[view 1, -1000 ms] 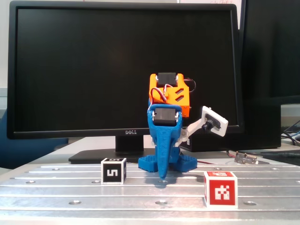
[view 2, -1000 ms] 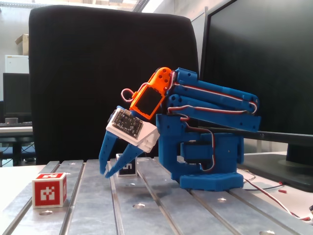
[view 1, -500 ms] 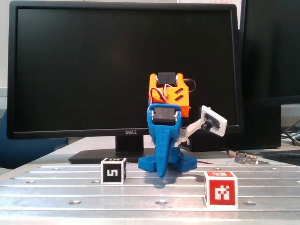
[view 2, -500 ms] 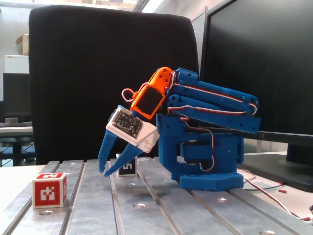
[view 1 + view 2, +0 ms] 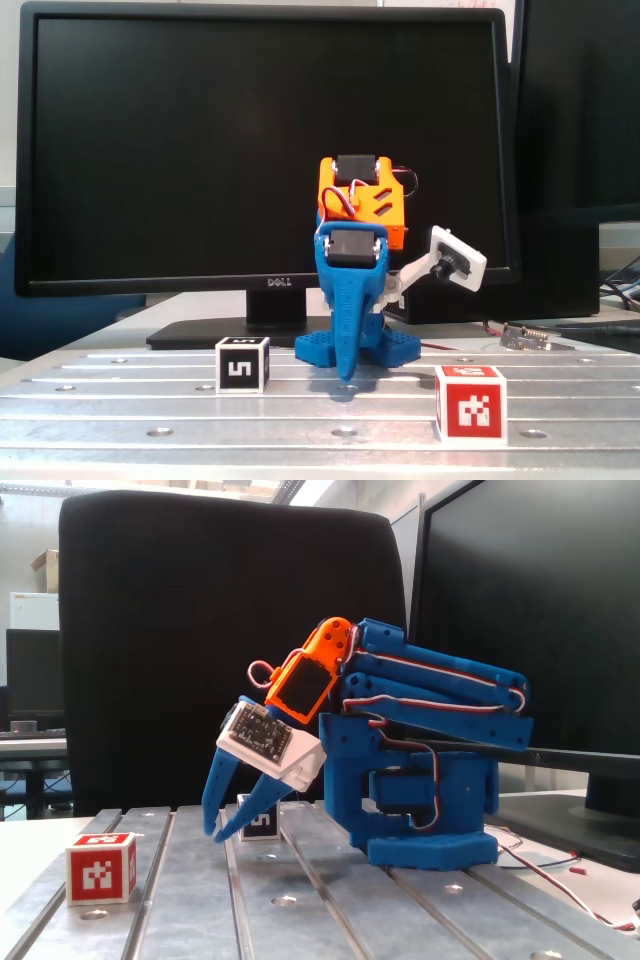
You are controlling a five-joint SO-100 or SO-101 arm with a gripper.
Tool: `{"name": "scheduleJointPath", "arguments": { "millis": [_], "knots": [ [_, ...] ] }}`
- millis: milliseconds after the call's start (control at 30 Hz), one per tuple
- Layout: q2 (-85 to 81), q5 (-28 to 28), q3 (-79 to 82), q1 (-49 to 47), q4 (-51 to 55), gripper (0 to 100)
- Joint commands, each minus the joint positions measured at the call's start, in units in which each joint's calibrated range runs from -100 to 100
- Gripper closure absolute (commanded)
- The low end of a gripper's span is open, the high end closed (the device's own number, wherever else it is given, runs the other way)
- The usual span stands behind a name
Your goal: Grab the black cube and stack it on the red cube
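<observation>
The black cube (image 5: 243, 364) with a white "5" marker sits on the metal table, left of centre in a fixed view. In the other fixed view it (image 5: 265, 825) is partly hidden behind the fingers. The red cube (image 5: 470, 402) with a white pixel marker stands at the front right, and at the front left in the other fixed view (image 5: 100, 868). My blue gripper (image 5: 347, 372) points down between the two cubes, its tip just above the table. Its fingertips meet (image 5: 217, 835) and hold nothing. It touches neither cube.
The table is a slotted aluminium plate (image 5: 120, 400) with bolt holes. A Dell monitor (image 5: 200, 150) stands behind the arm's blue base (image 5: 430, 820). A black office chair (image 5: 200, 600) is at the side. Cables (image 5: 560, 870) and a small metal part (image 5: 525, 338) lie near the monitor.
</observation>
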Motion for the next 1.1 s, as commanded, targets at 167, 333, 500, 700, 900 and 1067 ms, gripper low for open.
{"name": "scheduleJointPath", "arguments": {
  "millis": [167,333,500,700,900,1067],
  "knots": [
    [-0.18,-0.24,0.09,0.34,-5.14,99],
    [-0.09,0.02,-0.09,0.42,-6.59,99],
    [0.24,0.97,-2.53,0.19,-6.42,99],
    [6.76,1.81,-8.68,0.56,-7.19,99],
    [27.98,3.08,-25.78,3.15,-5.31,99],
    [42.35,5.07,-35.91,8.39,-3.25,99]
  ]
}}
